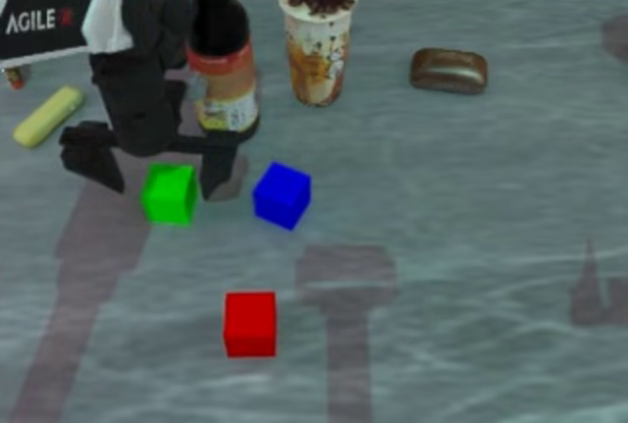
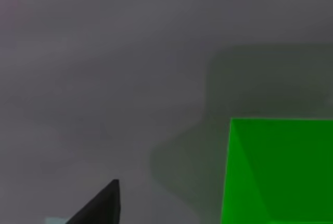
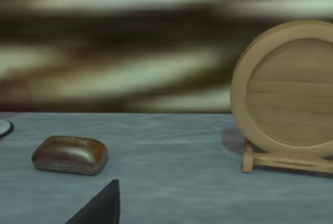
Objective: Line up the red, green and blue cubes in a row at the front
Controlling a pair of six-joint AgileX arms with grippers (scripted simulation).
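Left claw [image 1: 162,173] spread astride green cube [image 1: 169,193] | right claw unseen | right wrist only: wooden disc [image 3: 283,91]

Top cam is looking down on the table [image 1: 471,227], my left arm sitting in the frame's upper left. My left wrist cam is hanging very close over the tabletop, catching the green cube [image 2: 278,172] at lower right, shared with top [image 1: 169,193]. My right wrist cam is sitting low, facing along the surface; its brown loaf [image 3: 69,154] is showing in top too [image 1: 448,70].
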